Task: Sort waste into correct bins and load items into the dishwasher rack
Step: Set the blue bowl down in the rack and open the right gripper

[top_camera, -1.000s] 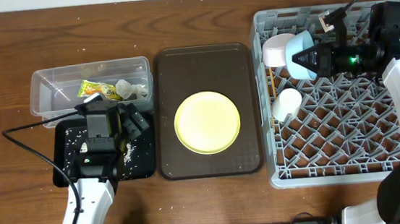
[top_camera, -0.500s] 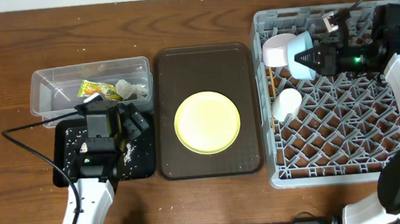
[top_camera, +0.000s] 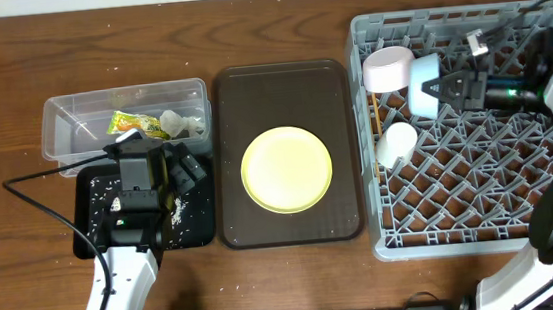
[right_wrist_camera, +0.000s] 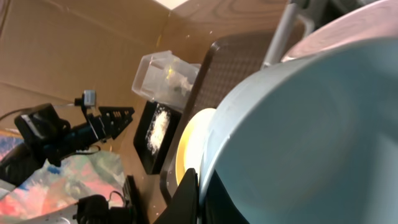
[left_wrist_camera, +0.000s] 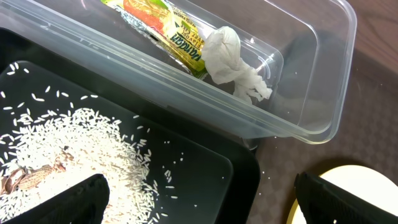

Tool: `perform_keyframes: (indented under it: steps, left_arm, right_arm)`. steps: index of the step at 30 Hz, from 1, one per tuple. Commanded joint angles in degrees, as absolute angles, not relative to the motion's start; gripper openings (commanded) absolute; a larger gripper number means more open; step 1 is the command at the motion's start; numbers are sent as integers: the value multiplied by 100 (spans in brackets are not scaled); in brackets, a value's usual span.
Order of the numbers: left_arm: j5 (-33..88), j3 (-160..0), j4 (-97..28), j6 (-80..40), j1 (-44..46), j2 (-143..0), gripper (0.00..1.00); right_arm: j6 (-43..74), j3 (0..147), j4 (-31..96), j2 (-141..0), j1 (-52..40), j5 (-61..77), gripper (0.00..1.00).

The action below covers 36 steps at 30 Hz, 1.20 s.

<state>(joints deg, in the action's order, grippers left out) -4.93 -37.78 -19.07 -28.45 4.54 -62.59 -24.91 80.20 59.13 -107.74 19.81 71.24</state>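
Note:
My right gripper [top_camera: 441,88] is shut on the rim of the light blue bowl [top_camera: 421,90] and holds it on edge over the back left of the grey dishwasher rack [top_camera: 464,229], beside the white bowl [top_camera: 386,68]. In the right wrist view the light blue bowl [right_wrist_camera: 298,124] fills the right half of the frame, its rim pinched in the right gripper [right_wrist_camera: 200,182]. A white cup [top_camera: 396,144] lies in the rack. My left gripper [top_camera: 183,169] hangs open over the black tray [top_camera: 98,241], which holds rice [left_wrist_camera: 74,149]. The clear tub [top_camera: 71,105] holds the wrapper [left_wrist_camera: 161,31] and the tissue [left_wrist_camera: 236,62].
The yellow-green plate [top_camera: 287,168] lies flat on the brown serving tray [top_camera: 280,84] between the bins and the rack. A black cable [top_camera: 28,182] runs across the table left of the left arm. A few rice grains lie on the brown tray by the plate's edge [left_wrist_camera: 293,214].
My right gripper has carried the light blue bowl a little to the right and toward the front over the rack. The left arm has not moved.

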Motion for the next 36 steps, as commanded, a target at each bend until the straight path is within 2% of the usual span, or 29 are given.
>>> perform_keyframes:
  steps: [1, 7, 10, 17, 27, 36]
  left_arm:
    - [-607, -3865, -1900, -2810, 429, -6270, 98]
    - [-607, -3865, -1900, -2810, 429, -6270, 98]
    - [-607, -3865, -1900, -2810, 429, -6270, 98]
    - [-607, -3865, -1903, -2810, 429, -6270, 98]
    - [-604, -3865, -1903, -2810, 429, -6270, 98]
    - [-604, -3865, -1903, -2810, 429, -6270, 98]
  right_arm:
    - [-2781, 8044, 6077, -11019, 2248, 6576, 1]
    - [-2794, 8044, 6418, -11017, 2532, 5767, 3]
    - [-2790, 8047, 6657, -11017, 2687, 5133, 17]
    - [-2620, 8055, 7155, -11015, 3061, 4635, 32]
    - [-1441, 8169, 7363, -11013, 3649, 4582, 35]
    - [-1044, 9253, 7953, -10956, 3395, 4163, 35]
